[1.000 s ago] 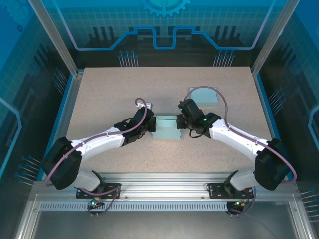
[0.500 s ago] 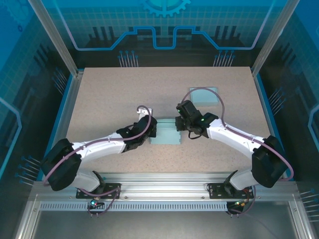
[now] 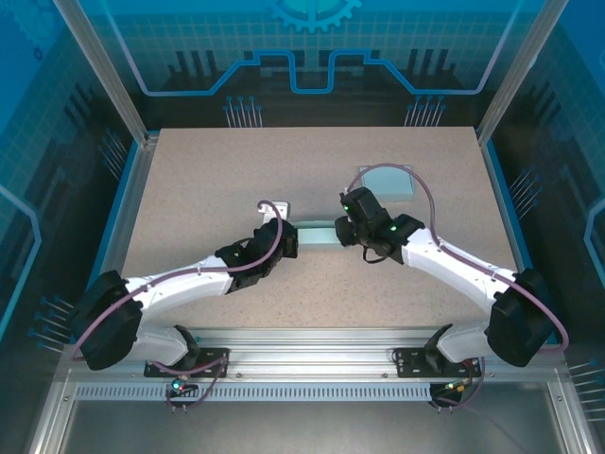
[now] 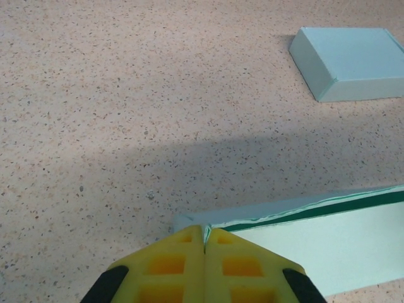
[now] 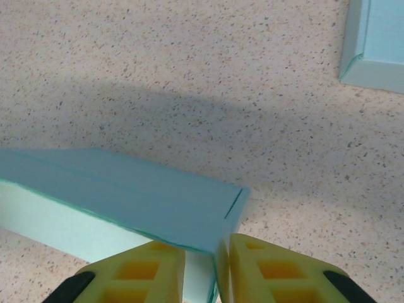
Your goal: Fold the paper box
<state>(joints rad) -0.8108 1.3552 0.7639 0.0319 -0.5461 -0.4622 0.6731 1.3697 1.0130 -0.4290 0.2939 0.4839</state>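
The paper box (image 3: 317, 232) is held up in the air over mid-bench between the two arms, with each gripper at one of its ends. The left gripper (image 4: 203, 235) is clenched tight over the near corner, its yellow fingers meeting with no gap, and by the look of it a thin wall of card is pinched between them. The right gripper (image 5: 207, 249) stands a little apart, straddling the opposite end corner without a firm pinch.

As I judge it, the step in hand is to work a side panel along its crease. To do it well, the left side should act as the anchor, holding its corner steady so that the sheet cannot sway in the air. The right should take the card close to the fold line and not at the free edge (card this thin buckles if levered from far out). A slow swing about the crease would spare the corner slit seen in the right wrist view.

The box is thin pale aqua card, matt, with darker green along its cut edges and sharp scored creases. The bench is a speckled beige, finely grained surface. A second, squarer aqua box (image 4: 353, 60) sits apart, its walls upright and corners crisp.
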